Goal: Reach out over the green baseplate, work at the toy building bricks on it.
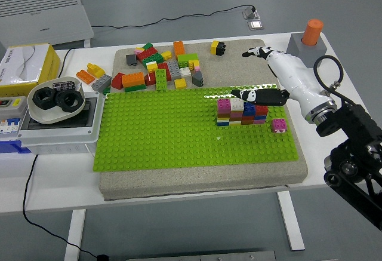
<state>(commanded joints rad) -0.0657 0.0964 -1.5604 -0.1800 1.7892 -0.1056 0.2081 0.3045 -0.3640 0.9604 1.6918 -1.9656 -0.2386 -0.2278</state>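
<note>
The right hand is reaching in from the right, hovering over the far right corner of the green baseplate. Its fingers are spreading loosely and holding nothing, the dark thumb stretching left toward the brick wall. That little stacked wall is sitting on the baseplate's right part, running left to right, and it is lying just below the thumb. I'm judging this hand the only one placed for the next touch; the left hand is not showing at all. A single pink brick is standing just right of the wall. The loose brick pile is lying well off on the mat beyond the plate. Whether the thumb is touching the wall's top, I cannot tell.
</note>
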